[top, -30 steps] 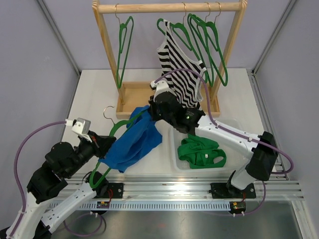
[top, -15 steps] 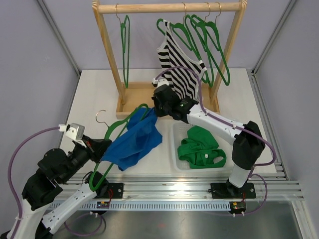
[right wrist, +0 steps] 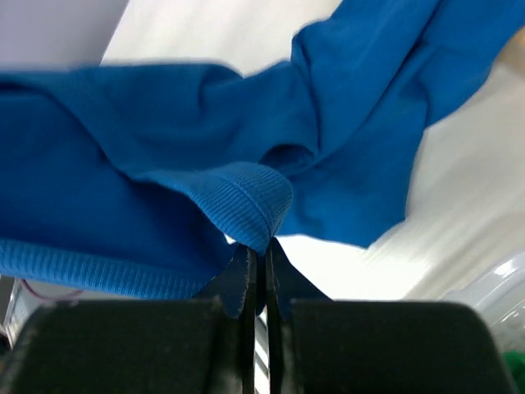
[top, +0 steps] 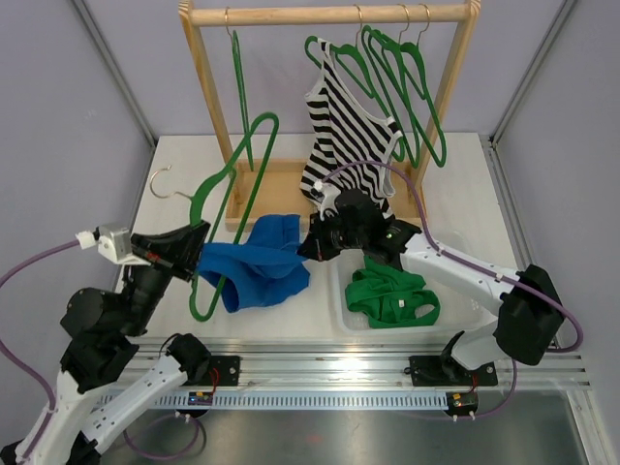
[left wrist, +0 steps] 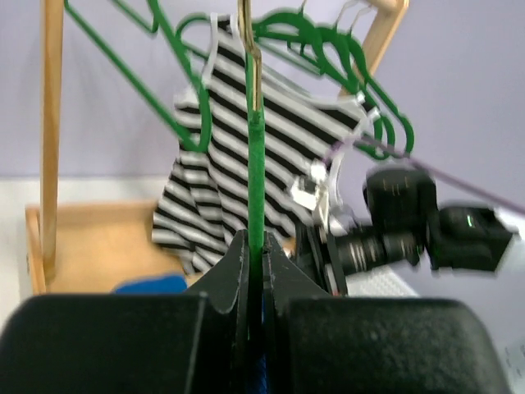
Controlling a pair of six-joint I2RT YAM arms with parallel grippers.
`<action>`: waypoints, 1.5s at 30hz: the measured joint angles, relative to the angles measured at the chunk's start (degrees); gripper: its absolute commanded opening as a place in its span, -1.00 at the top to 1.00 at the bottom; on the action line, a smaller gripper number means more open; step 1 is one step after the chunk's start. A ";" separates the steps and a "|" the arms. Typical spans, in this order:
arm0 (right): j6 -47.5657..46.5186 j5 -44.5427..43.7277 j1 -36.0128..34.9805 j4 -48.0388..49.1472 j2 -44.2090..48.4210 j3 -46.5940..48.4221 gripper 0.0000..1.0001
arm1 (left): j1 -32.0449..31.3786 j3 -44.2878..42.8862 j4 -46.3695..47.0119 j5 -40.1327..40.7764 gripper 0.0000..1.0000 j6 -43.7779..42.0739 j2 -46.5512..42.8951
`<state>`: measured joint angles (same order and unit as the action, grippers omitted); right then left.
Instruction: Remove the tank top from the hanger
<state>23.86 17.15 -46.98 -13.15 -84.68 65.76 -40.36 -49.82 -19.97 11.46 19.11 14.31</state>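
My left gripper (left wrist: 251,261) is clenched on the green hanger (left wrist: 256,172), raised in front of the rack (top: 329,14). Right gripper (right wrist: 256,256) pinches the hem of the blue tank top (top: 254,276), just before the rack's base. Pulling-off step, I reckon; next, draw them apart until the cloth slips free.

White table (top: 179,174): wooden rack base (top: 281,184) at far edge, centre. Clear bin (top: 341,318) toward near-right corner. Blue tank top (top: 257,279) sags mid-table.
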 measured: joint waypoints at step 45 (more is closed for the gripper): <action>2.69 -24.26 -13.03 -9.18 8.96 0.28 -0.99 | 0.00 -24.30 3.69 4.17 1.00 -8.26 32.11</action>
<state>26.55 -7.11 -60.01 -22.33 -75.72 66.04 -40.36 -74.13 -16.27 15.64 10.85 46.41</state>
